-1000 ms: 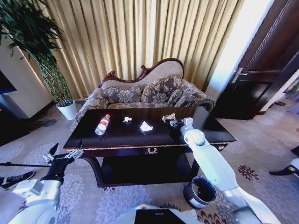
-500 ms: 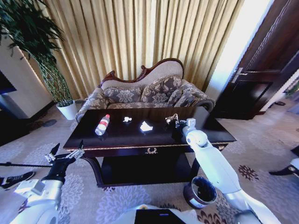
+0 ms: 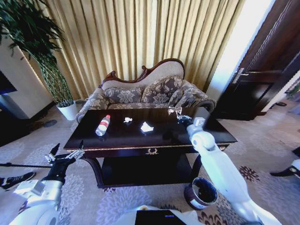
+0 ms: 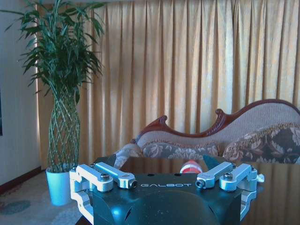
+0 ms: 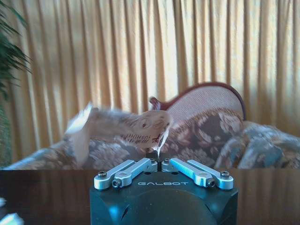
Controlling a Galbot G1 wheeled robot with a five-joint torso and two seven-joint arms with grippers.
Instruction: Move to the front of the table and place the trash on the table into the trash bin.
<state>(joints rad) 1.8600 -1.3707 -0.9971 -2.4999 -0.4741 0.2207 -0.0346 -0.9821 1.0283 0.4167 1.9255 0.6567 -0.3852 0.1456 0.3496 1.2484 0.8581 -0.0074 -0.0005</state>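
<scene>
1. Table (image 3: 117, 136): dark glossy top, gold trim. I've got the rig parked at its front edge; the top lies under and ahead of my right claw.

2. Trash bin (image 3: 201, 192): on the floor at the table's right front corner, below and behind the right claw, beside the R arm. Mouth open and facing up. My read: the carry runs back toward me over the front edge, then down. Open carpet round the bin; the table leg and corner just beside it are the edges to mind.

3. Bottle (image 3: 102, 125): lying on its side, long axis running front to back, well to the L of the right claw. Left claw sits nearer to it.

4. Paper wads on the top: one (image 3: 146, 127) and a smaller one (image 3: 127, 120), both L of the right claw, between it and the bottle.

5. Right claw (image 3: 177, 112): clenched on a crumpled paper scrap (image 5: 126, 129), held up clear of the tabletop, above its far right part.

6. Left claw (image 3: 63, 153): released, fingers spread, raised above tabletop height, off the table's L front corner, holding nothing.
</scene>
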